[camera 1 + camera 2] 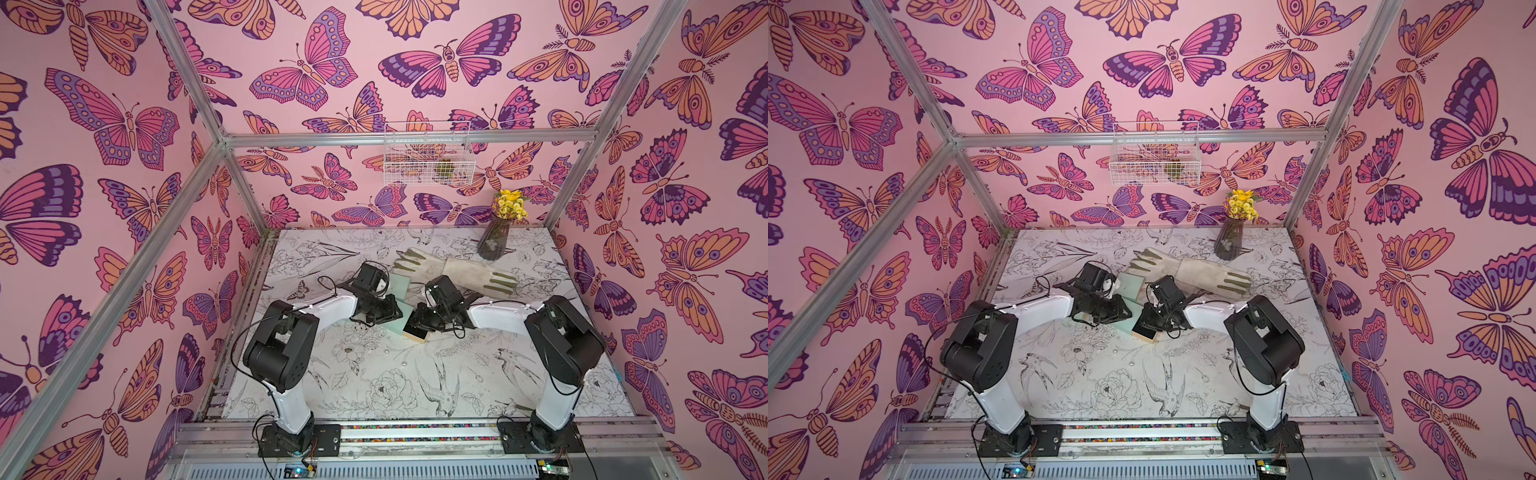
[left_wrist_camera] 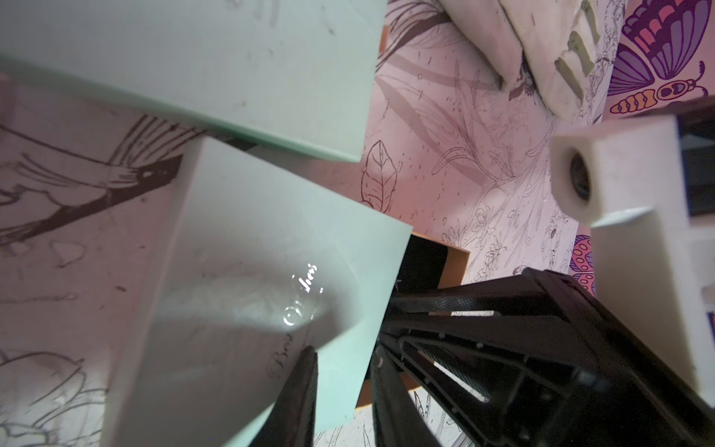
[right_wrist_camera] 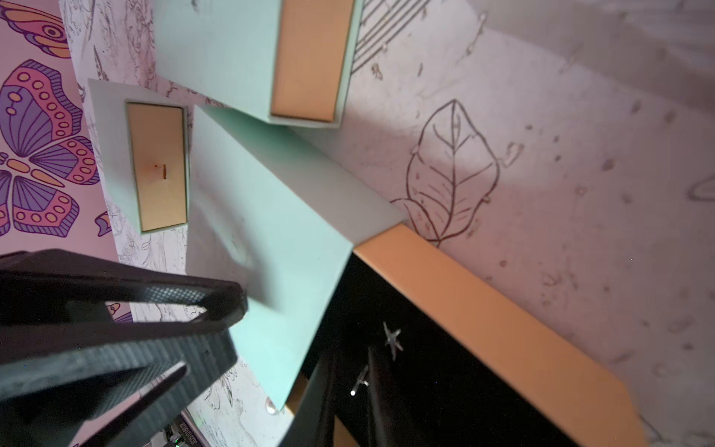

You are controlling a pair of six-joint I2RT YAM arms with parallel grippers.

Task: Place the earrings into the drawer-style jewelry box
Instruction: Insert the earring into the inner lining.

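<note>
**Earrings in the pulled-out drawer, both hands at the box**

The mint jewelry box (image 1: 397, 323) sits near the middle of the tabletop (image 1: 478, 374), with its drawer (image 3: 483, 309) slid out on the side nearer the robot's bases. In the right wrist view the drawer shows a tan rim and a black lining. Two silver, star-shaped earrings (image 3: 392, 341) lie on that lining, close to each other.

The left hand (image 1: 388, 309) is at the box's open end, its fingers a little apart. In the left wrist view one of its fingers (image 2: 303, 387) lies on the mint top beside the printed lettering, just short of the edge where the drawer comes out.

The right hand (image 1: 420, 322) hangs just over the drawer. Its fingers (image 3: 216, 302) stand close together with nothing seen between them. They do not meet.

Two more mint boxes (image 3: 216, 50) lie just beyond, each with a tan front. Behind them lies a pair of pale gloves (image 1: 455, 270). A dark vase (image 1: 494, 243) of yellow flowers stands near the far right corner, and a wire basket (image 1: 428, 153) hangs on the back wall. Two shiny specks (image 1: 385, 351) lie on the tabletop in front of the box, too small to name.
</note>
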